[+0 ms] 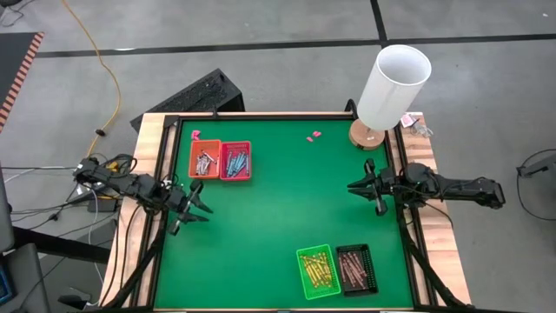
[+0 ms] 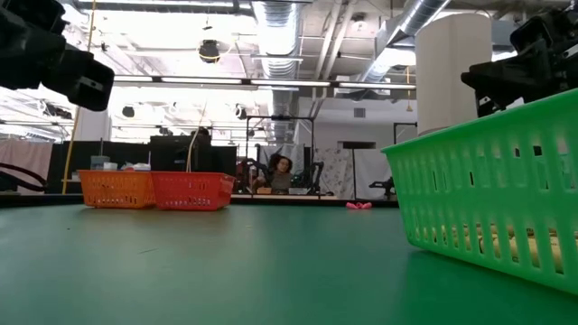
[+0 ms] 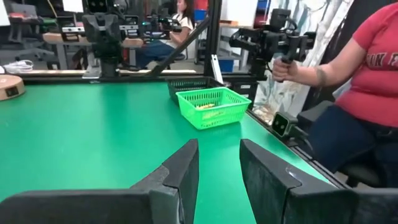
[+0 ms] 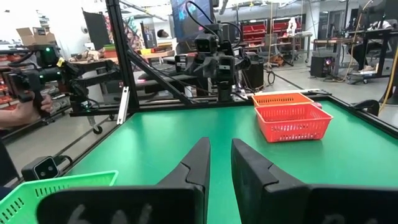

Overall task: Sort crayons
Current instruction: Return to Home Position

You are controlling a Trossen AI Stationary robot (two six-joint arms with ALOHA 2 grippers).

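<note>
The crayons lie sorted in four small trays on the green table. Grey ones lie in the orange tray [image 1: 204, 160] and blue ones in the red tray [image 1: 235, 161] at the far left. Yellow ones lie in the green tray [image 1: 318, 271] and brown-red ones in the black tray [image 1: 355, 269] at the near right. My left gripper [image 1: 201, 202] hovers open and empty near the table's left edge, just nearer than the orange tray. My right gripper [image 1: 363, 186] hovers open and empty near the right edge.
A tall white cylinder [image 1: 393, 85] stands on a wooden disc at the far right corner. Pink scraps [image 1: 314, 135] lie near the far edge. A person in a red shirt [image 3: 367, 81] sits beside the table holding the handle of a black arm. The table's middle [image 1: 287, 200] is bare green.
</note>
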